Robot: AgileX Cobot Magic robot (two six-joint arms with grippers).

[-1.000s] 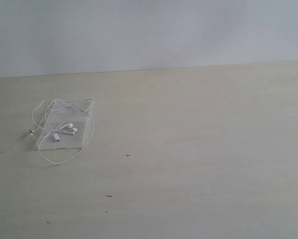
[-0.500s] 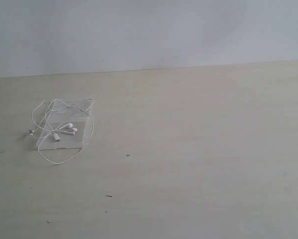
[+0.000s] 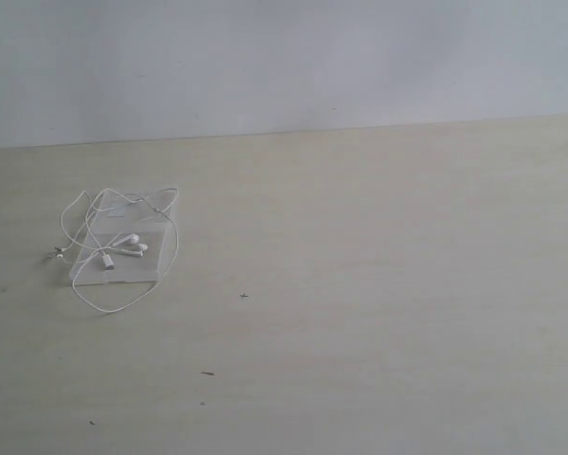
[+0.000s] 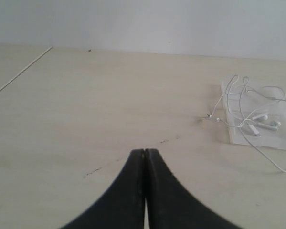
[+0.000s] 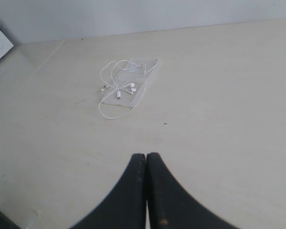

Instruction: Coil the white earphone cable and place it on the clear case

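The white earphone cable (image 3: 130, 244) is seen lying in loose loops across the clear case (image 3: 137, 271), at the left of the pale table (image 3: 378, 284), with one loop spilling off the case onto the wood; the left gripper (image 4: 145, 152) is pressed fully closed, nothing being held; the right gripper (image 5: 146, 156) is likewise closed and empty, well apart from the cable

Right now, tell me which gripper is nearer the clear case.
Left, probably. The left gripper has the clear case close ahead, off to one side; the right gripper faces it from farther back.
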